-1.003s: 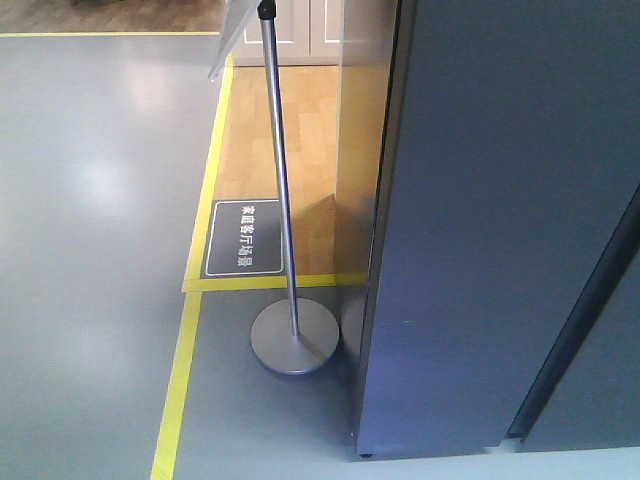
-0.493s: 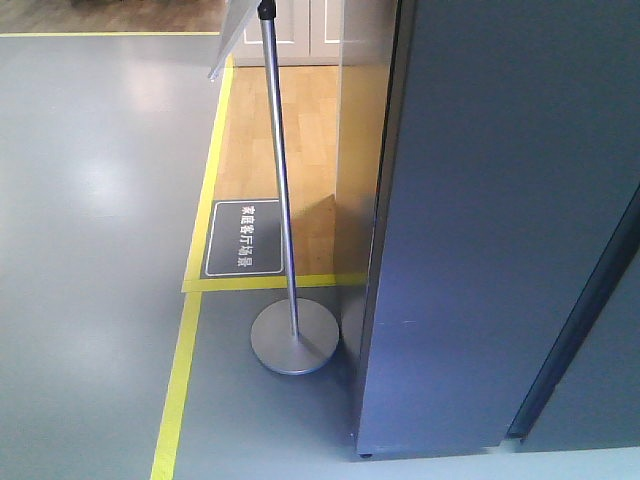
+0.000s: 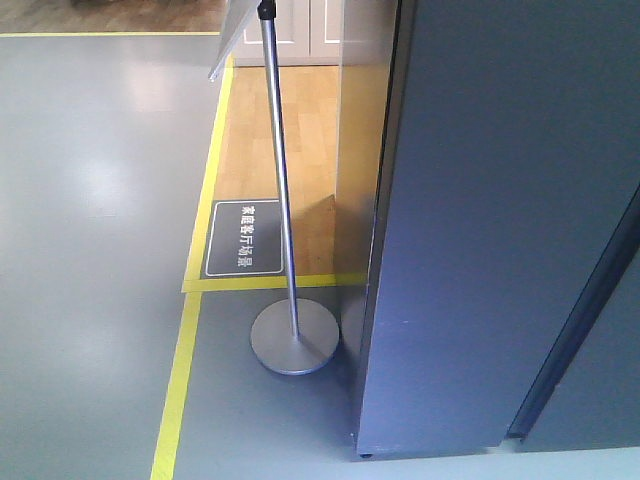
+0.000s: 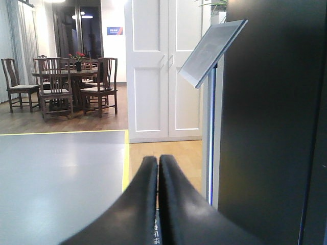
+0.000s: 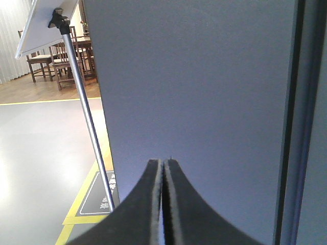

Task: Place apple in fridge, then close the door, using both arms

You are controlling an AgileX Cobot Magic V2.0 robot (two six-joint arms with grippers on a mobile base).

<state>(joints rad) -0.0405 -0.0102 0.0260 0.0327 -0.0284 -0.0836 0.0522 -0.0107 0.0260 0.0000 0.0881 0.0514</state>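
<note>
The fridge (image 3: 500, 230) fills the right half of the front view, its dark grey face toward the camera, standing on the grey floor (image 3: 90, 250). A dark vertical seam (image 3: 580, 320) runs diagonally at its far right edge; whether that marks the door cannot be told. The apple appears in no view.

Left tool (image 4: 157, 163): the two black fingers (image 4: 138, 204) are pressed together with nothing between them (only a thin line shows), pointing toward the white cabinet doors (image 4: 163, 71) beyond the fridge's dark side (image 4: 271, 122).

Right tool (image 5: 163, 164): fingers also together, empty, tips just before the fridge's grey face (image 5: 194, 76); contact cannot be told.

Just left of the fridge stands a sign stand (image 3: 283, 200), a slim metal pole on a round base (image 3: 295, 336), with a tilted board on top (image 5: 43, 23). Yellow floor tape (image 3: 190, 340) borders a wood floor patch holding a dark floor label (image 3: 243, 238). A dining table with chairs (image 4: 66, 84) sits in the background.
</note>
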